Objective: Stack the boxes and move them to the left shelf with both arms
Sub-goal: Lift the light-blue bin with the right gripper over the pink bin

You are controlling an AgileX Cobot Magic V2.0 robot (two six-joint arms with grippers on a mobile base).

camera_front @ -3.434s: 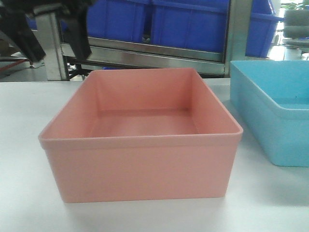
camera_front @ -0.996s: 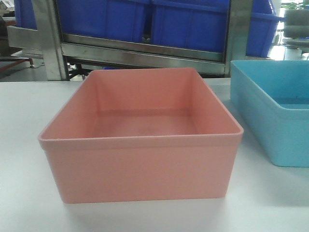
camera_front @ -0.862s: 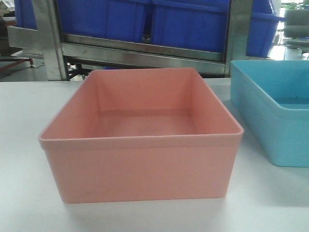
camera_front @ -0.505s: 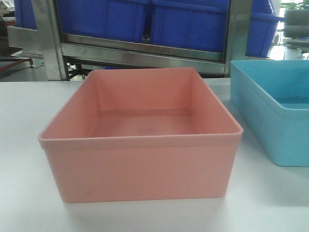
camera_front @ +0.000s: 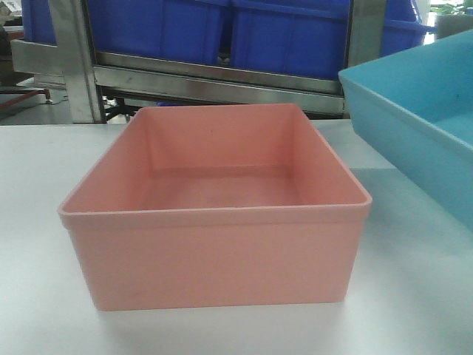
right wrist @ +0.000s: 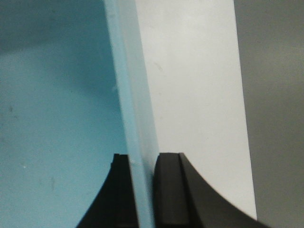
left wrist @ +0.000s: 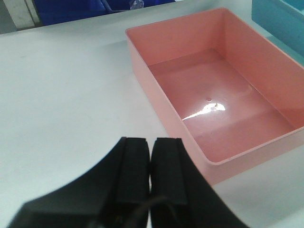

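The salmon pink box (camera_front: 214,222) sits open and empty on the white table (camera_front: 37,222); it also shows in the left wrist view (left wrist: 218,99). The light blue box (camera_front: 421,126) is tilted and lifted off the table at the right. My right gripper (right wrist: 142,161) is shut on the light blue box's wall (right wrist: 128,95), one finger inside, one outside. My left gripper (left wrist: 150,145) is shut and empty, above the table to the left of the pink box. The left shelf with rollers is out of view.
Dark blue bins (camera_front: 288,33) sit on a steel rack (camera_front: 74,66) behind the table. The table's right edge (right wrist: 240,118) shows in the right wrist view, with grey floor beyond it.
The light blue box has risen off the table and tilted, its left rim now higher and closer to the pink box. The pink box has not moved.
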